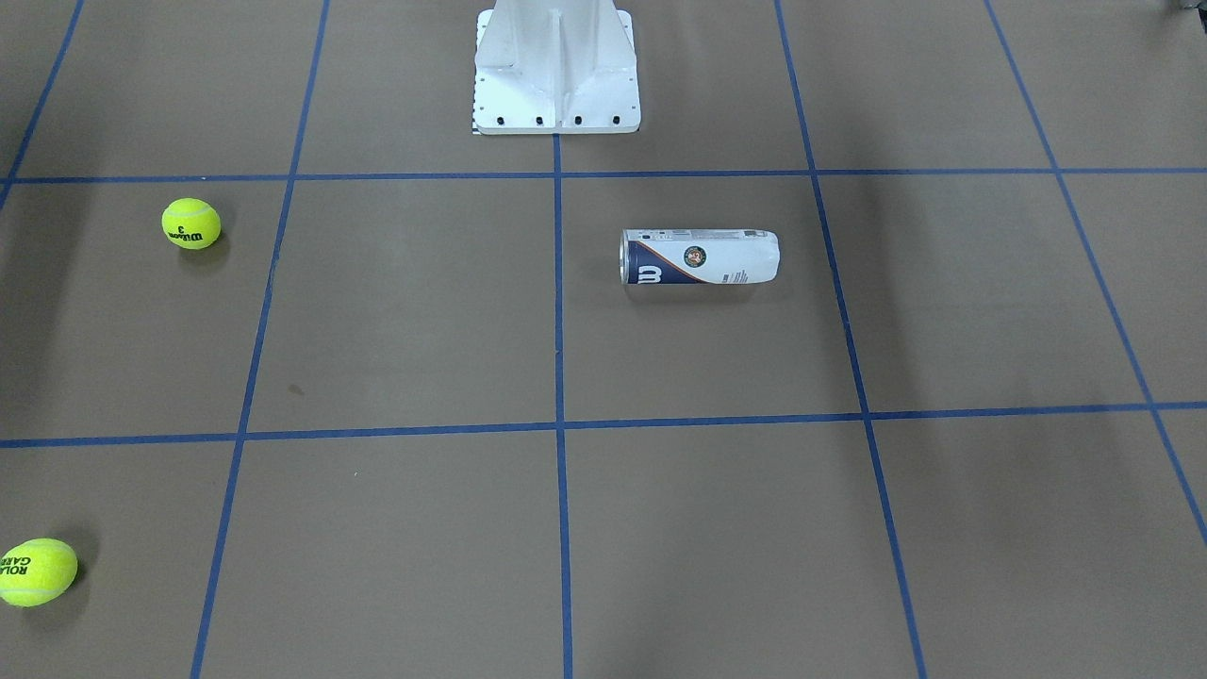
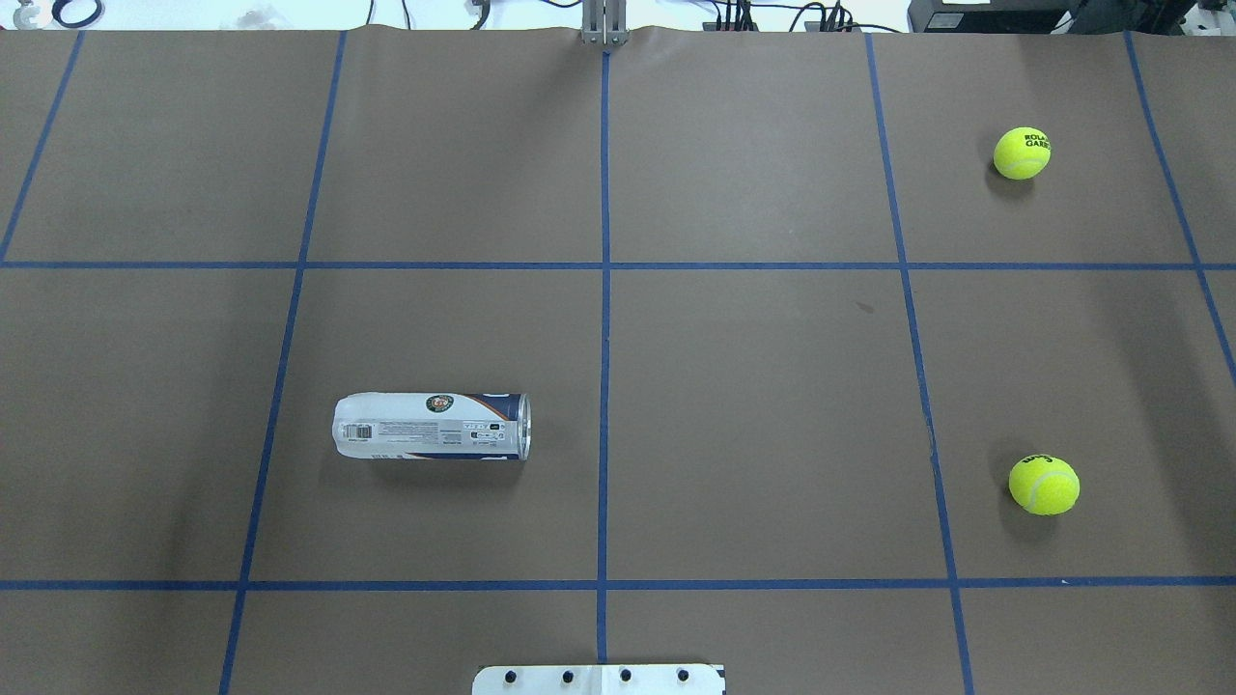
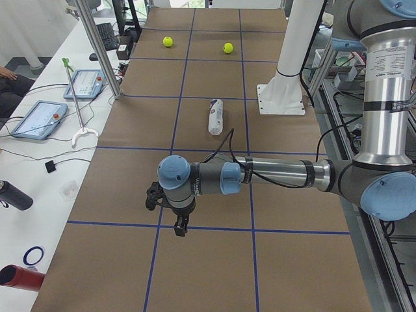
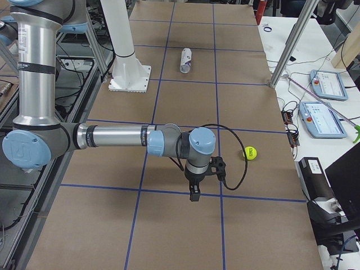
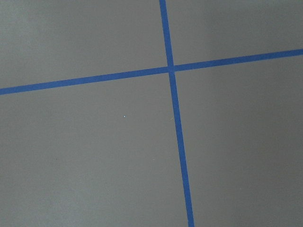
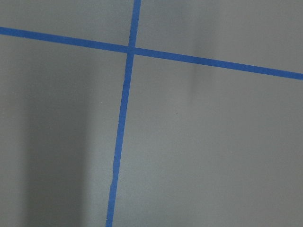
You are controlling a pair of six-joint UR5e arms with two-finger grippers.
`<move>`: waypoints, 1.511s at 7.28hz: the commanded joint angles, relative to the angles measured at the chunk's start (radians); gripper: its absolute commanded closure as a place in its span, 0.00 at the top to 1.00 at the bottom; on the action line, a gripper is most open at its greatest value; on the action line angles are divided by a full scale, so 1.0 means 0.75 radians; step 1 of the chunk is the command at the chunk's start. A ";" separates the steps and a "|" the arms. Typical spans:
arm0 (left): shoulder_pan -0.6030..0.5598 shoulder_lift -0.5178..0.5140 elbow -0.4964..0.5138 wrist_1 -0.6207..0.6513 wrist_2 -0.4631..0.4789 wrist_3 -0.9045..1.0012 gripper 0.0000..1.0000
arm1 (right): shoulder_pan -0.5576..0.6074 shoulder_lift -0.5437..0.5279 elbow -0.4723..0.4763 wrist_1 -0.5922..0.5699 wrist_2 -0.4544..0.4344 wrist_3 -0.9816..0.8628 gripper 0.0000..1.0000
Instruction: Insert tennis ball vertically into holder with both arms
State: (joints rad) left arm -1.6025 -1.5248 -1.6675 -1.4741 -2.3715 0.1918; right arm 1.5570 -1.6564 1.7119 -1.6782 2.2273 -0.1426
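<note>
While we are hovering, holder (image 1: pixel 700 256): lying sideways, well apart from left gripper (image 3: pixel 180 227) and right gripper (image 4: pixel 194 195).
Jaws: we cannot tell.

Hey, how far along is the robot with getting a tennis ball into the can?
Nothing looks done yet. The holder lies on its side on the table; the nearer tennis ball and the farther tennis ball sit loose on the robot's right. The left gripper and right gripper hang over the table, holding nothing. Left: stand the holder upright, grasp a ball, insert it.
</note>
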 commanded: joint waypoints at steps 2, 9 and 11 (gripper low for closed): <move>0.001 0.000 0.000 0.000 0.000 0.000 1.00 | 0.000 0.006 0.000 0.000 0.000 0.002 1.00; 0.010 -0.131 -0.033 -0.037 -0.016 -0.006 1.00 | -0.065 0.057 0.045 0.002 -0.006 0.002 1.00; 0.010 -0.157 -0.017 -0.230 -0.012 -0.008 1.00 | -0.063 0.112 0.027 0.157 -0.014 0.010 1.00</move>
State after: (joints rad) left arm -1.5955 -1.6289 -1.6883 -1.5626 -2.3825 0.1862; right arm 1.5096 -1.5909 1.7377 -1.6305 2.2195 -0.1405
